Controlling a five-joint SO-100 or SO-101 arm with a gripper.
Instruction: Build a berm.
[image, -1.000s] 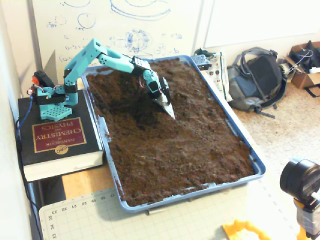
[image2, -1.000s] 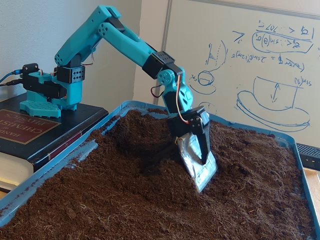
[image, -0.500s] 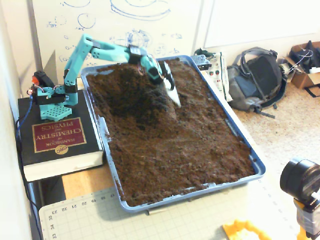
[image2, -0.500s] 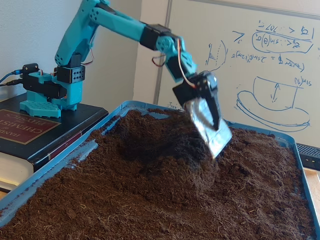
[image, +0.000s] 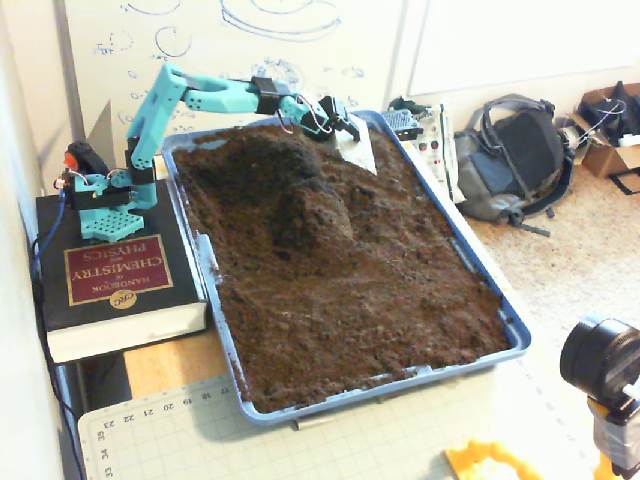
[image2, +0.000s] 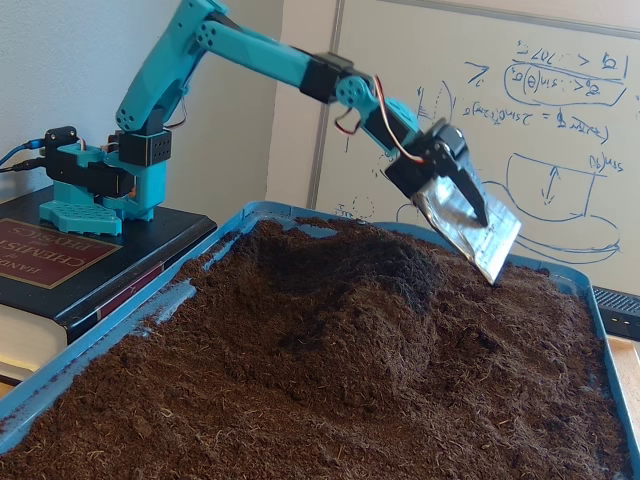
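Pincer (image2: 470, 215) clamps scoop (image2: 475, 232) above berm (image2: 350, 290)

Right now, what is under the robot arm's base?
A thick chemistry handbook lies flat under the arm's base, beside the blue soil tray. What the base covers on the book's cover, and how it is fastened, cannot be seen.

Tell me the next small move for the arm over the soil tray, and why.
Probably lower the tool into the flat soil on the mound's far side and drag it toward the berm. The tool hangs clear above the tray with its silver blade tilted down, carrying no visible soil, and the berm is short yet, so more soil looks needed.
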